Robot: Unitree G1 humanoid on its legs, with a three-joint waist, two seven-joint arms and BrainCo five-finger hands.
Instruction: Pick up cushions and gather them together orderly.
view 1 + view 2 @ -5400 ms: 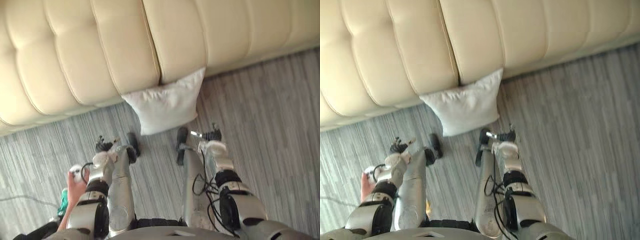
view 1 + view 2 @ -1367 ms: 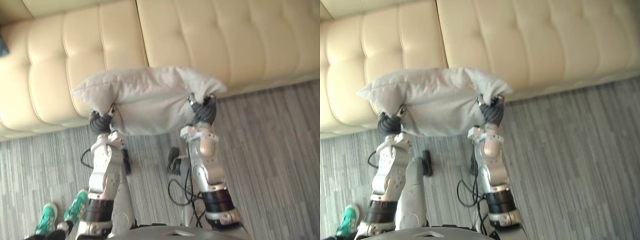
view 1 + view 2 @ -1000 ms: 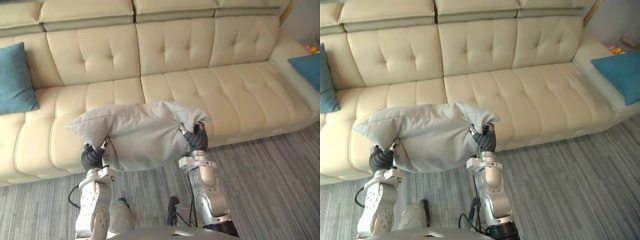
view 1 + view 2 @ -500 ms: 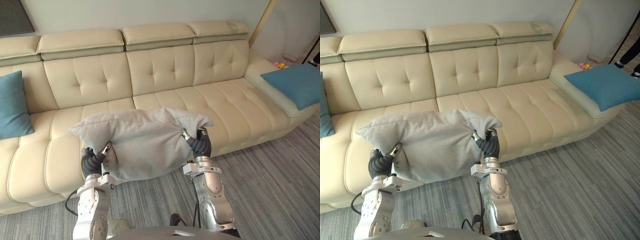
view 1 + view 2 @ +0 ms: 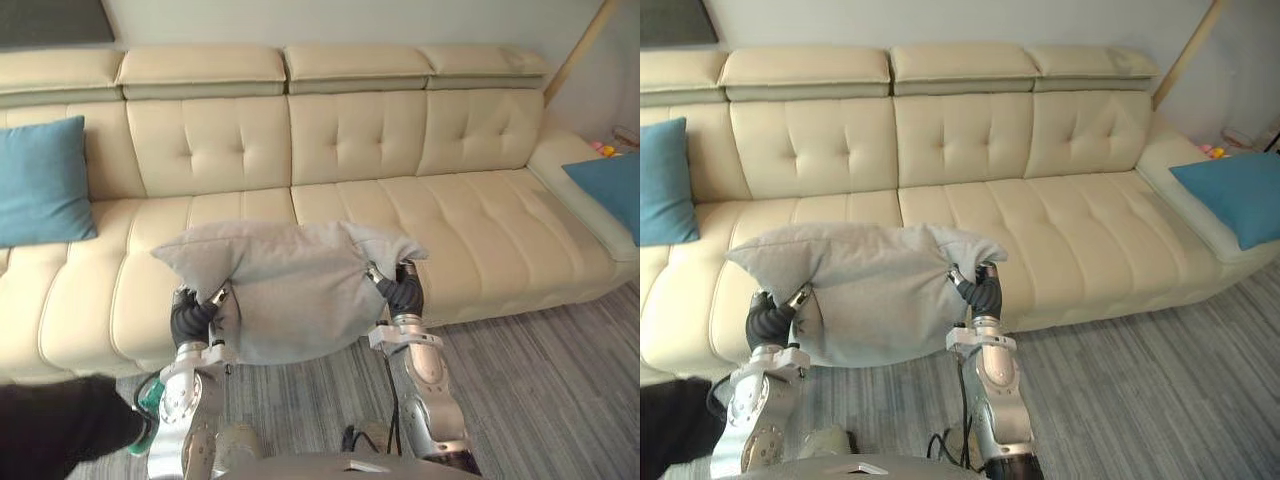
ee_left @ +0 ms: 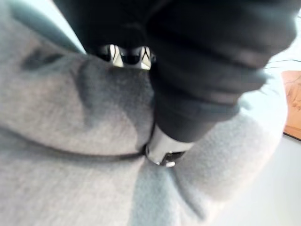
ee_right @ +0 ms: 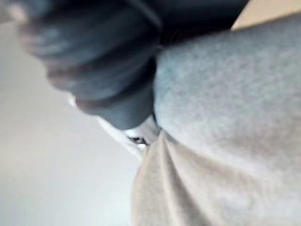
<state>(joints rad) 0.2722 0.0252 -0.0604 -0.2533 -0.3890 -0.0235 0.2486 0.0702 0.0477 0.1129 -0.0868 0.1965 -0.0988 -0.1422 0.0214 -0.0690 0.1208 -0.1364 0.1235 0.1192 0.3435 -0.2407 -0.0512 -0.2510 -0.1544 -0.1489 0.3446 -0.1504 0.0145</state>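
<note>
Left eye view: the grey cushion [image 5: 290, 290] hangs in the air above the floor [image 5: 560, 390], in front of the cream sofa [image 5: 480, 230], carried between the left robot hand [image 5: 190, 320] and the right robot hand [image 5: 405, 295].

Right eye view: one blue cushion [image 5: 662, 185] leans at the sofa's left end, and another blue cushion [image 5: 1230, 195] lies at its right end.

Left wrist view: the thumb [image 6: 162, 151] digs into a fold, pinching the grey cushion.

Right wrist view: the dark fingers are in sight against the cloth, closed on the grey cushion.

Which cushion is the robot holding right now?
The grey cushion, gripped by the left hand and right hand; both blue cushions rest at opposite ends of the sofa.
</note>
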